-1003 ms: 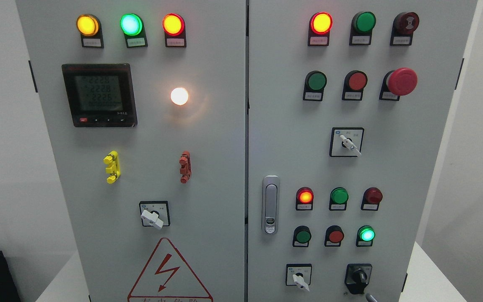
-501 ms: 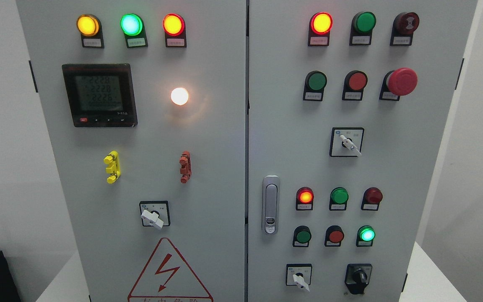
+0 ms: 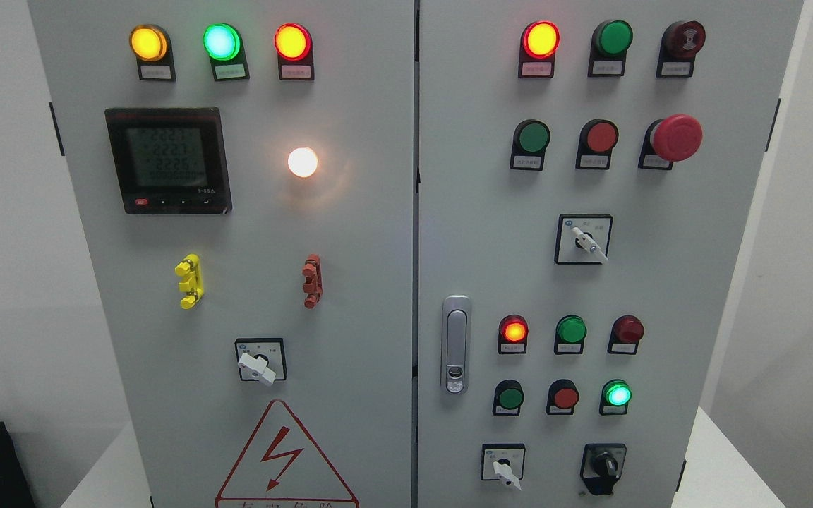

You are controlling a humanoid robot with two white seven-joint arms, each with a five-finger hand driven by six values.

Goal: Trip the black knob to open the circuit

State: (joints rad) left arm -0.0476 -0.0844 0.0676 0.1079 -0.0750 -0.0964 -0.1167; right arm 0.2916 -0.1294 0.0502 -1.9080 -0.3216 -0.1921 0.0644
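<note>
A grey two-door control cabinet (image 3: 378, 282) fills the head view, with neither robot hand anywhere in sight, so whether the fingers are apart or together cannot be told. The black knob (image 3: 605, 466) sits at the lower right corner of the right-hand door, on its black plate, low enough that a hand rising from the bottom edge would likely meet it first. Its pointer seems to aim down and slightly left, though the small size makes that uncertain. Just beside it to the left is a white-handled selector switch (image 3: 504, 468), and above it a lit green indicator (image 3: 617, 394), a red push button (image 3: 564, 396) and a door latch (image 3: 455, 344); none blocks the approach. The circuit appears live, with lamps glowing.
</note>
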